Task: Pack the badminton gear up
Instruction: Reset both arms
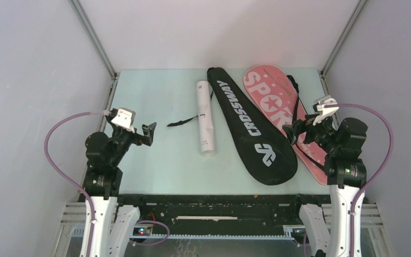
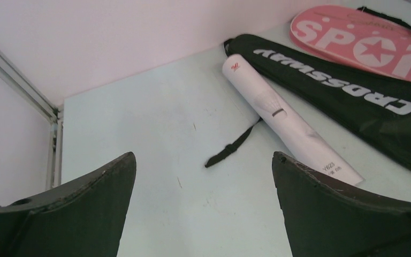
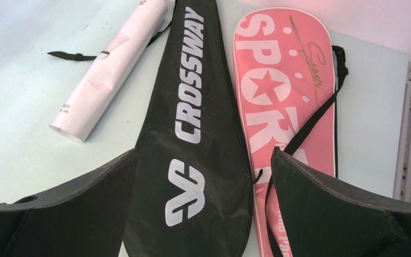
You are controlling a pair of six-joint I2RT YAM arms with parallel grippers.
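Note:
The badminton gear lies across the pale table (image 1: 160, 160). A long white tube (image 1: 205, 118) lies in the middle, with a loose black strap (image 1: 184, 121) running out from under it to the left. Right of it lies the black "CROSSWAY" cover (image 1: 249, 128), then the pink "SPORT" cover (image 1: 270, 99) with its black strap. My left gripper (image 1: 150, 134) hovers open over bare table, left of the tube (image 2: 283, 115). My right gripper (image 1: 290, 134) is open above the black cover (image 3: 192, 134) and pink cover (image 3: 278, 91), holding nothing.
White walls enclose the table on three sides, with metal corner posts at the back left (image 1: 93, 40) and back right (image 1: 342, 37). The pink cover reaches close to the table's right edge (image 3: 406, 123).

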